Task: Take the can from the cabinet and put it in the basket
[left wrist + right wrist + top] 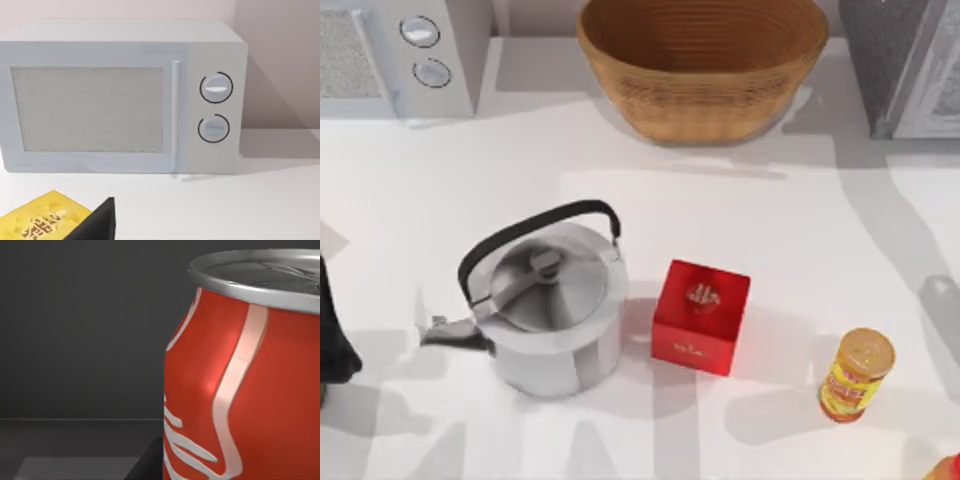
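The right gripper is close up beside the can, as the right wrist view shows; whether it is spread or closed around the can cannot be told. The can stands upright, its silver rim on top and white script curving down its red side, inside a dark grey space with a flat grey floor and a plain wall behind it.

From above, the cabinet fills the table's far right corner, its speckled grey side towards the basket. The basket sits at the back centre, to the left of the cabinet and apart from it. A white microwave with two round knobs occupies the far left corner.

Nearer the front, a steel kettle with a black handle stands left of centre, a red cube box just to its right, and a yellow jar with an orange lid farther right.

The left arm is at the left edge, facing the microwave, with a yellow box below it; its grip cannot be told.
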You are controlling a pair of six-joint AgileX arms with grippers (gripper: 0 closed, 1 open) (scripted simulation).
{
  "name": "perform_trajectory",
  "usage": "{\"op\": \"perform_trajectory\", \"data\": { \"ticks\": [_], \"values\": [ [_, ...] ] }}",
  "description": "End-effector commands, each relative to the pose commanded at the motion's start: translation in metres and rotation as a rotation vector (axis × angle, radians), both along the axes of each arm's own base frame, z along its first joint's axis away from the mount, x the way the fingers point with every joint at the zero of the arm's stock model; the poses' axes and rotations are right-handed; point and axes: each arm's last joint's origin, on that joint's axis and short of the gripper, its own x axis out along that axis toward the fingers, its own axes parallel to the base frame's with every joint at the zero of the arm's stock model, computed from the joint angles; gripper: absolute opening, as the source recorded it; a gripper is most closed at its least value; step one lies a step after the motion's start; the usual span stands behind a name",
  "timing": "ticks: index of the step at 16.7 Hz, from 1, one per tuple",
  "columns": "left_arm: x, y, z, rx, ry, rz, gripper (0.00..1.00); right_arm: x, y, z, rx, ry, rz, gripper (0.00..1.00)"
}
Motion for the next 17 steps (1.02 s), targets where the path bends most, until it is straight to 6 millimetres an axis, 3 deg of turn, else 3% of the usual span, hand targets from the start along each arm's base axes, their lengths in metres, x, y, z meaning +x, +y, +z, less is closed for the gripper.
{"op": "perform_trajectory", "data": {
  "ticks": [4,10,13,17],
  "values": [
    [0.000,0.000,0.000,0.000,0.000,0.000,1.00,0.000,-0.001,-0.001,0.002,0.000,-0.001,0.00],
    [0.000,0.000,0.000,0.000,0.000,0.000,1.00,-0.034,-0.020,-0.012,0.023,-0.056,0.019,0.00],
    [0.000,0.000,0.000,0.000,0.000,0.000,1.00,-0.055,-0.034,-0.036,0.025,-0.070,0.022,0.00],
    [0.000,0.000,0.000,0.000,0.000,0.000,1.00,-0.082,-0.050,-0.090,0.020,-0.069,0.019,0.00]
  ]
}}
